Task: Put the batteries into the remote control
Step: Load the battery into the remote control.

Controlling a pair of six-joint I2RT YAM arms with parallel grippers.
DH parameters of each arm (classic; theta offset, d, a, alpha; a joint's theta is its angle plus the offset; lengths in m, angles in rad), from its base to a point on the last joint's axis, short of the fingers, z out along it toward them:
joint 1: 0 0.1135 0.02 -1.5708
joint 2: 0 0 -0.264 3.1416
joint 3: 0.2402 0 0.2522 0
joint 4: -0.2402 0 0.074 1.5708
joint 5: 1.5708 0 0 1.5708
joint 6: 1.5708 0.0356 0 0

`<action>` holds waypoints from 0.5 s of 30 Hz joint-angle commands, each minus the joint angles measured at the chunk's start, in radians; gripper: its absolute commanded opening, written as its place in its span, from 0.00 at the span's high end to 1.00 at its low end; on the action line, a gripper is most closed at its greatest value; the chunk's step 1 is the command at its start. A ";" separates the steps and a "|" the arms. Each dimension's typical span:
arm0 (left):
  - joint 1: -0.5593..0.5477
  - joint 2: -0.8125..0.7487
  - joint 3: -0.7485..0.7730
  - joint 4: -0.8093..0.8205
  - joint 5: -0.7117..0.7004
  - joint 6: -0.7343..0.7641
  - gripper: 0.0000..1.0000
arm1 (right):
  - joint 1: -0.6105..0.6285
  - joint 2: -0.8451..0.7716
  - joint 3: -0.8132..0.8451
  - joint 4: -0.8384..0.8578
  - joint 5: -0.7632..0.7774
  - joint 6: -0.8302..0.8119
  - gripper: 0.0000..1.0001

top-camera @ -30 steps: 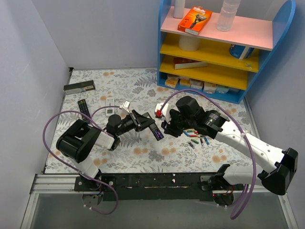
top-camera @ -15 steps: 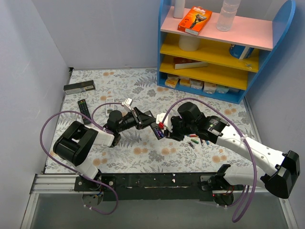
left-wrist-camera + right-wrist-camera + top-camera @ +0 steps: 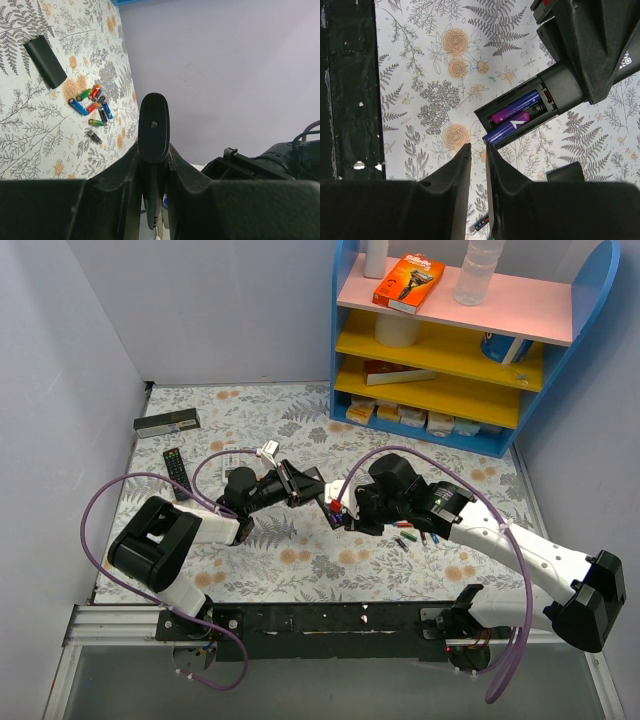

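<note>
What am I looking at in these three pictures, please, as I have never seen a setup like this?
These are two robot arms bolted at the near edge of a table, each ending in a two-finger gripper. The overhead picture comes from a fixed camera above and behind them. The other two come from a small camera on each wrist, so its own fingers show at the bottom. The left gripper is clamped on a long black remote control. The right wrist view shows its open compartment holding two purple batteries. The right gripper hovers beside it, a narrow empty gap between its fingers. Loose batteries and a flat black piece lie on the table. A coloured shelf stands at the back.
</note>
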 commanded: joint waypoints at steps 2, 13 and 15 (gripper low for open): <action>0.003 -0.051 0.040 0.002 0.020 -0.425 1.00 | -0.002 0.010 0.017 0.052 -0.001 -0.022 0.76; 0.003 -0.055 0.051 -0.003 0.024 -0.422 1.00 | -0.003 0.019 0.008 0.107 0.043 -0.023 0.80; 0.003 -0.055 0.052 0.000 0.024 -0.422 1.00 | -0.003 0.025 0.006 0.113 0.043 -0.023 0.81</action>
